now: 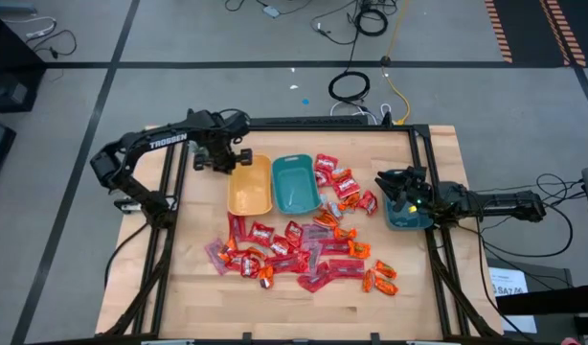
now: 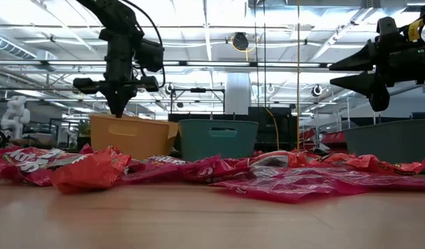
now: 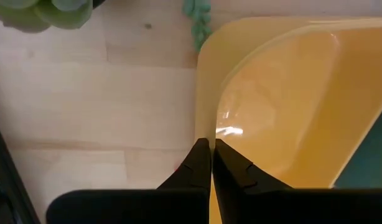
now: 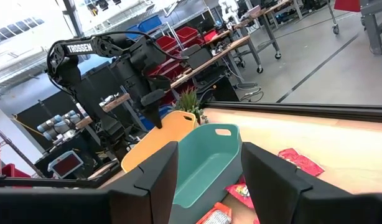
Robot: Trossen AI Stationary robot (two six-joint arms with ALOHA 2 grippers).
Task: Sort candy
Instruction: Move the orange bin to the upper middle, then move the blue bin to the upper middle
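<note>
The candy lies in a loose heap of red, pinkish and orange packets on the table's middle and near part, also seen as candy. A yellow bin and a teal bin stand side by side beyond it. My left gripper is shut and points down at the yellow bin's far left rim. My right gripper is open and empty. It hovers above the table by a small teal bin on the right. Neither gripper holds candy. My left gripper points straight down with its shut fingertips right at the yellow bin's rim. I cannot tell whether the tips touch the rim or stand just above it.
A small green plant stands by the yellow bin's far end, beside my left gripper. A dark metal frame runs around the table's edges. Bare wood shows near the table's near edge and bare wood left of the yellow bin.
</note>
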